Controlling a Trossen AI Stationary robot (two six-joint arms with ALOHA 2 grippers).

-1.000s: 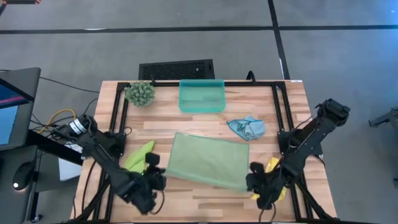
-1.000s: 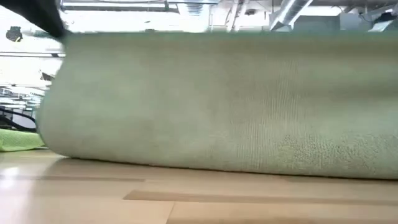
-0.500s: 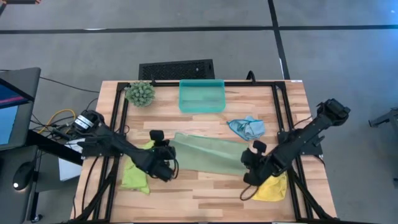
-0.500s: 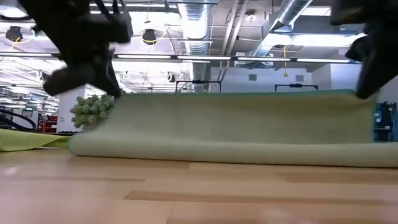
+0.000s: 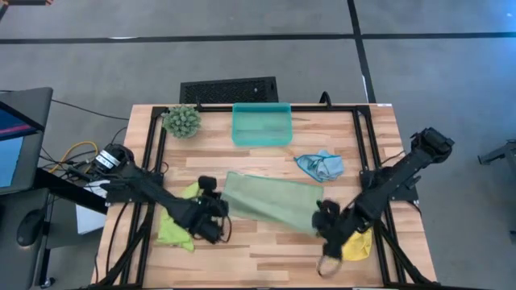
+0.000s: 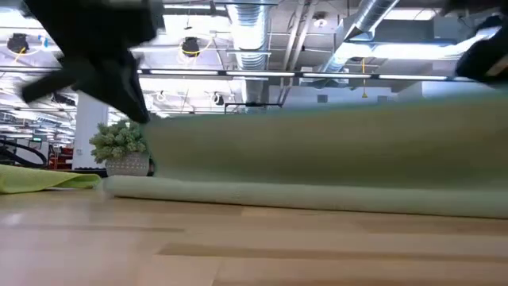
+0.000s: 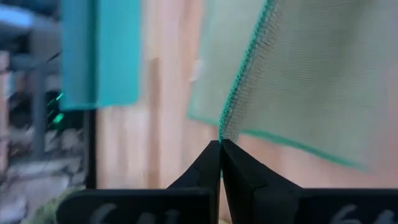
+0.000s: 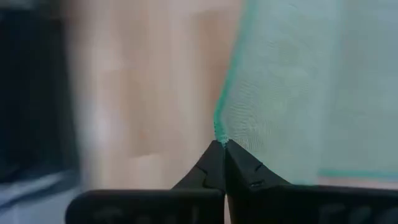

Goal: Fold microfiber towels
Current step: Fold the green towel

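The pale sage green towel (image 5: 270, 201) lies mid-table, doubled over, its fold (image 6: 317, 195) resting on the wood and its upper layer raised. My left gripper (image 5: 216, 208) is shut on the towel's left corner, and my right gripper (image 5: 326, 217) is shut on its right corner. The lime green towel (image 5: 176, 224) lies crumpled under my left arm. The yellow towel (image 5: 356, 243) lies by my right arm. The light blue towel (image 5: 320, 165) sits bunched at the far right. My left gripper pinches the sage towel's stitched corner (image 7: 225, 127) between its two fingertips, slanting down from the table's left. The upper layer rises from that corner, clear of the wood. My right gripper pinches the other stitched corner (image 8: 219, 132) between its fingertips, slanting down from the right. That corner is also held off the table.
A teal tray (image 5: 262, 123) stands at the far middle and a spiky green plant ball (image 5: 182, 121) at the far left. A black frame rail (image 5: 155, 153) runs along the table's sides. Bare wood lies along the near edge.
Both grippers, shut on the sage towel's near corners, have carried them from the near edge toward the far edge, doubling the towel over onto itself. The far part stayed on the table. My right gripper has then drifted back a little toward the near edge.
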